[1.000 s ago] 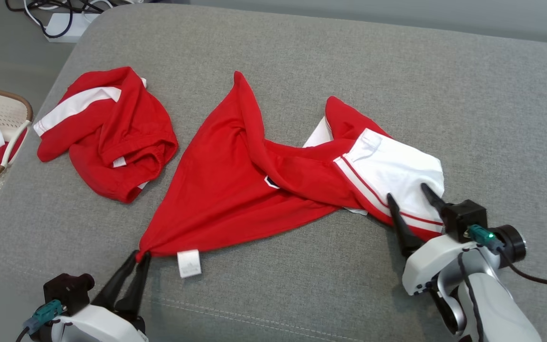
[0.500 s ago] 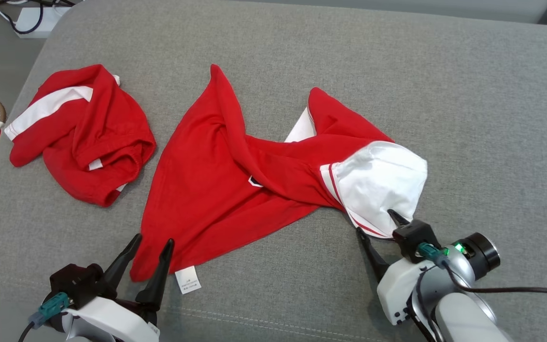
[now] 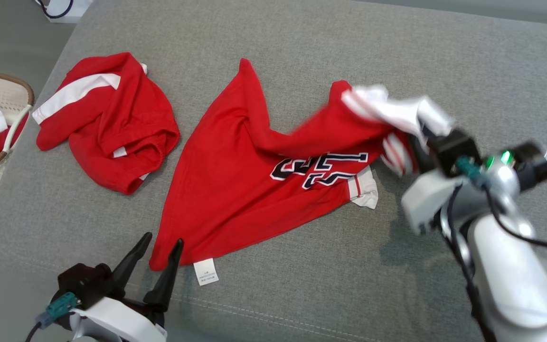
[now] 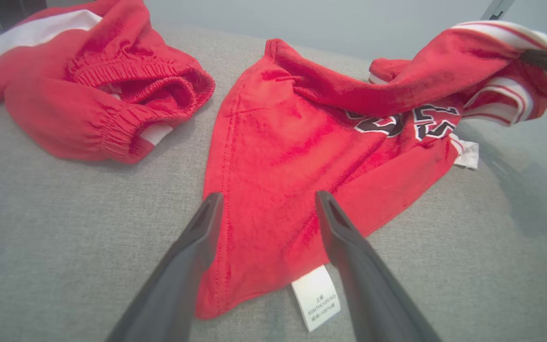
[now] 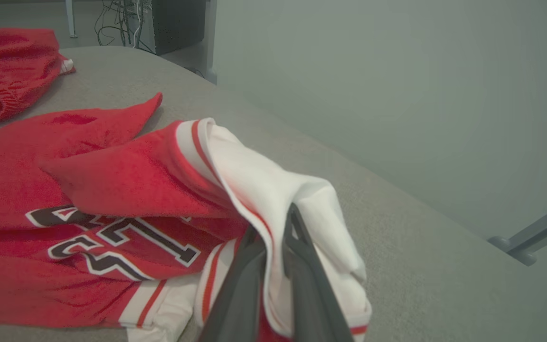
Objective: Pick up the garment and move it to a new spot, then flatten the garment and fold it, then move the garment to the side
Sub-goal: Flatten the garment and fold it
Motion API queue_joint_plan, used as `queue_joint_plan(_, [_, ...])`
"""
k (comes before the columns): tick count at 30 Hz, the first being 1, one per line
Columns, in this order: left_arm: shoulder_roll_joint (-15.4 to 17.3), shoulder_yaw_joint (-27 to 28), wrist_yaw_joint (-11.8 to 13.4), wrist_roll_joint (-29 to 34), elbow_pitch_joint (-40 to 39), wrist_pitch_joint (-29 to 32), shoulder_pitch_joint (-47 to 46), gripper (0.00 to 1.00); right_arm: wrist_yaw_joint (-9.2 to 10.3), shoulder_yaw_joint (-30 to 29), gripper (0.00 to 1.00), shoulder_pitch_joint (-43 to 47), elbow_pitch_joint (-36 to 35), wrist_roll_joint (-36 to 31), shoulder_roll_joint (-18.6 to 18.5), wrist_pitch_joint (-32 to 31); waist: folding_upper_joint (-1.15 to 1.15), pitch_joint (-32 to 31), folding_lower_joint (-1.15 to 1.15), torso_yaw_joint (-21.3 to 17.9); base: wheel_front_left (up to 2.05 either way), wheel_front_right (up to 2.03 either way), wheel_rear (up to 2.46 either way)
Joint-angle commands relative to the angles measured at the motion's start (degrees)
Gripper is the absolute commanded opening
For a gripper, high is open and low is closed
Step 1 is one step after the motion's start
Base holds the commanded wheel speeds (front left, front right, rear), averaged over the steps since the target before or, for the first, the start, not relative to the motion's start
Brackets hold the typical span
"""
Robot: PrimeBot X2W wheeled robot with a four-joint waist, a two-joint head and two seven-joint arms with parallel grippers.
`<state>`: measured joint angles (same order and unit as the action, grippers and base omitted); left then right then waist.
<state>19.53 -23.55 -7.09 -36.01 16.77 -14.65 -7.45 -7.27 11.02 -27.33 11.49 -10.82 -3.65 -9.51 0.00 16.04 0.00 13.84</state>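
Observation:
The garment (image 3: 235, 190) is a red jersey with black-and-white lettering and white sleeves, spread on the grey cushion (image 3: 302, 285). My right gripper (image 3: 416, 137) is shut on its white sleeve (image 3: 392, 111) and holds that end up off the cushion, blurred by motion. The right wrist view shows the sleeve (image 5: 273, 190) pinched between the closed fingers of that gripper (image 5: 276, 223). My left gripper (image 3: 163, 239) stands open at the jersey's near hem corner, holding nothing. In the left wrist view its fingers (image 4: 268, 195) straddle the hem, beside a white label (image 4: 318, 297).
A second red garment (image 3: 107, 128) with a white stripe lies bunched at the cushion's left. A woven basket (image 3: 19, 88) holding red and white cloth stands on the floor beyond the left edge. A white power strip (image 3: 64, 5) lies at the top left.
My left gripper opened and let go of the hem corner. My right gripper shut on the white sleeve and lifted it up and back, uncovering the lettering. The head view also shifted.

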Motion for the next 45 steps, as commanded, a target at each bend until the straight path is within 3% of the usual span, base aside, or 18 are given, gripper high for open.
queue_joint_plan(1, [1.65, 1.49, -0.40, -0.68, -1.45, -0.35, -1.51, 1.00, -0.22, 0.89, 0.00, -3.16, -2.61, -0.67, 0.78, -0.34, 0.00, 0.36, 0.00, 0.49, 0.00, 0.00, 0.00])
queue_joint_plan(6, [1.75, -2.86, -0.40, -0.84, -2.74, -0.35, -3.07, 1.00, -0.22, 1.86, 0.00, -14.78, -0.54, -4.06, 0.78, -4.36, 0.00, 2.10, 0.00, 3.90, 0.00, 0.00, 0.00])
queue_joint_plan(10, [1.90, -6.69, -0.40, -1.92, -3.69, -0.35, -4.58, 1.00, -0.22, -2.40, 0.00, -22.41, 5.55, -7.25, 0.78, -8.00, 0.00, 4.05, 0.00, 8.92, 0.00, 0.00, 0.00])
queue_joint_plan(11, [1.96, -7.48, -0.40, -2.42, -3.67, -0.35, -4.91, 1.00, -0.22, -4.31, 0.41, -23.51, 7.53, -8.02, 0.78, -9.43, 0.00, 4.46, 0.00, 10.23, 0.00, 0.00, 0.00])
queue_joint_plan(12, [2.03, -8.23, -0.40, -2.91, -3.56, -0.35, -5.24, 1.00, -0.22, -6.31, 1.00, -24.28, 9.53, -8.32, 0.78, -11.01, 0.00, 4.82, 0.00, 11.47, 0.00, 0.00, 0.00])
queue_joint_plan(15, [2.05, -9.31, -0.40, -4.40, -2.78, -0.35, -6.01, 1.00, -0.22, -10.37, 1.00, -25.34, 13.55, -7.71, 0.78, -11.94, 0.00, 5.38, 0.00, 14.13, 0.00, 0.00, 0.00])
queue_joint_plan(19, [2.07, -9.15, -0.40, -5.11, -2.00, -0.35, -6.12, 1.00, -0.22, -9.48, 1.00, -24.37, 15.62, -4.70, 0.78, -8.54, 0.00, 5.02, 0.00, 14.06, 0.00, 0.00, 0.00])
queue_joint_plan(25, [2.10, -8.50, -0.40, -4.41, -2.69, -0.35, -5.32, 1.00, -0.22, -6.45, 1.00, -15.00, 12.05, 4.37, 0.78, 1.33, 0.00, 3.86, 0.00, 9.41, 0.00, 0.00, 0.00])
queue_joint_plan(34, [4.40, -5.81, -0.40, -2.11, -6.25, -0.35, -3.64, 1.00, -0.22, -6.02, 1.00, 8.37, 3.39, 6.97, 0.78, 7.65, 0.00, 4.16, 0.00, 0.56, 0.00, 0.00, 0.00])
queue_joint_plan(45, [4.51, -5.86, -0.40, -1.76, -6.61, -0.35, -2.67, 1.00, -0.22, 0.28, 1.00, 11.63, 3.81, 8.88, 0.78, 9.89, 0.00, 3.88, 0.00, 0.58, 0.00, 0.00, 0.00])
